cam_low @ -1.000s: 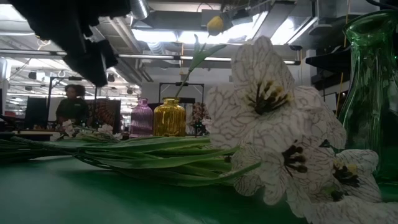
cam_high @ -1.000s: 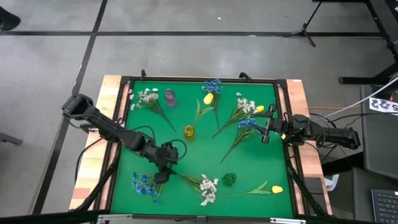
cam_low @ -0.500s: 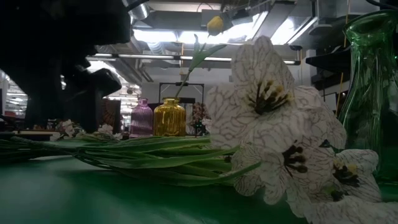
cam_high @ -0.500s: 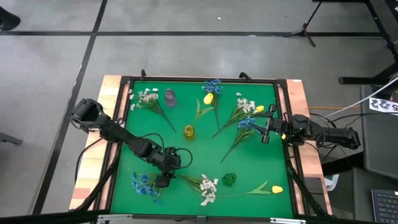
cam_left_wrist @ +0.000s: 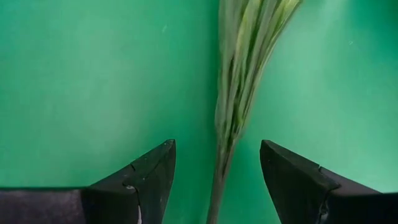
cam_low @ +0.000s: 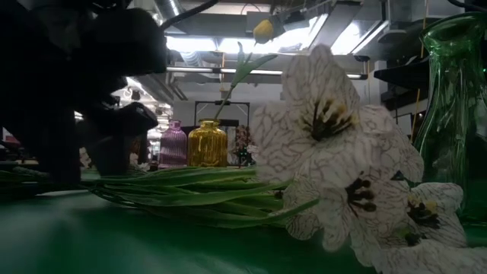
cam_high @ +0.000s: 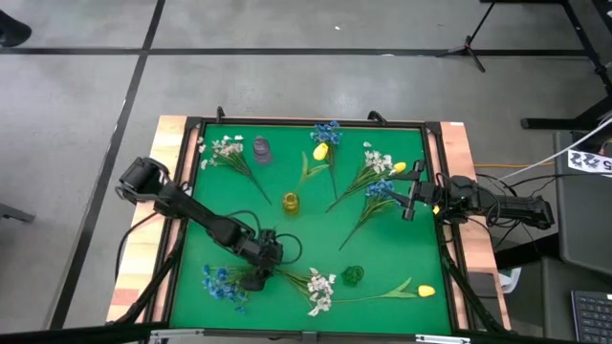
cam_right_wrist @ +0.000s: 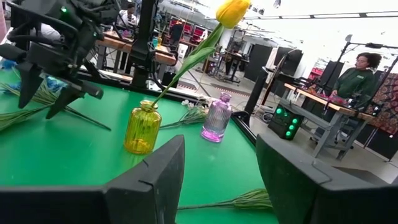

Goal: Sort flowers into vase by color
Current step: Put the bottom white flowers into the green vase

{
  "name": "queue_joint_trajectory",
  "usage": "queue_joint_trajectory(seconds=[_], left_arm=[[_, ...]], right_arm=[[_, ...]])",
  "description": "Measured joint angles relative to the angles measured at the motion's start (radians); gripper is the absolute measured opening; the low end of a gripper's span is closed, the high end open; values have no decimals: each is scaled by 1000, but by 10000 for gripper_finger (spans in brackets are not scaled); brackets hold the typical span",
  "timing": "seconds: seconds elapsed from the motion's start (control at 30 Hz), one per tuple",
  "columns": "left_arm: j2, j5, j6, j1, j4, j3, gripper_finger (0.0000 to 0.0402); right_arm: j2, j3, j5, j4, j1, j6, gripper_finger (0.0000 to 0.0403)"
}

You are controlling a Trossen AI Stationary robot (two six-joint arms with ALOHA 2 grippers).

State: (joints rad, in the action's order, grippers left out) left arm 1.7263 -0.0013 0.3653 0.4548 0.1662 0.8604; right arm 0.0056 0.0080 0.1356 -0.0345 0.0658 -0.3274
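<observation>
My left gripper [cam_high: 256,274] is open and low over the green mat, pointing steeply down. Its fingers [cam_left_wrist: 152,177] stand on either side of the green stem end [cam_left_wrist: 233,124] of a white flower sprig [cam_high: 320,289] that lies flat near the front edge; they do not touch it. A blue sprig [cam_high: 222,282] lies just left of the gripper. The yellow vase [cam_high: 291,202] holds a yellow tulip [cam_right_wrist: 233,11]. The purple vase [cam_high: 261,149] and green vase [cam_high: 354,275] stand upright. My right gripper [cam_high: 411,201] waits open at the right edge, pointing level.
More white, blue and yellow sprigs [cam_high: 378,172] lie across the far half of the mat, and one yellow tulip [cam_high: 426,290] lies at the near right. A raised black frame [cam_high: 306,122] borders the mat. A person [cam_right_wrist: 357,71] sits beyond the table.
My left gripper has come down toward the mat and toward the near edge, rolling a little, until its open fingers stand on either side of the white sprig's stem end. The flowers have not moved.
</observation>
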Motion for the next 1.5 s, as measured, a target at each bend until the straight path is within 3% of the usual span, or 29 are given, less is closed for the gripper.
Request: queue_joint_trajectory(seconds=[0.43,1.03,1.2,1.5], left_arm=[[95,-7,-49,6,9,86,221],[98,-1,20,-44,6,90,14],[89,-36,17,-44,6,130,18],[-44,-130,4,-45,136,143,12]], right_arm=[[19,0,-14,2,0,0,198],[19,0,-42,7,0,0,198],[19,0,-42,7,0,0,198],[19,0,-42,7,0,0,198]])
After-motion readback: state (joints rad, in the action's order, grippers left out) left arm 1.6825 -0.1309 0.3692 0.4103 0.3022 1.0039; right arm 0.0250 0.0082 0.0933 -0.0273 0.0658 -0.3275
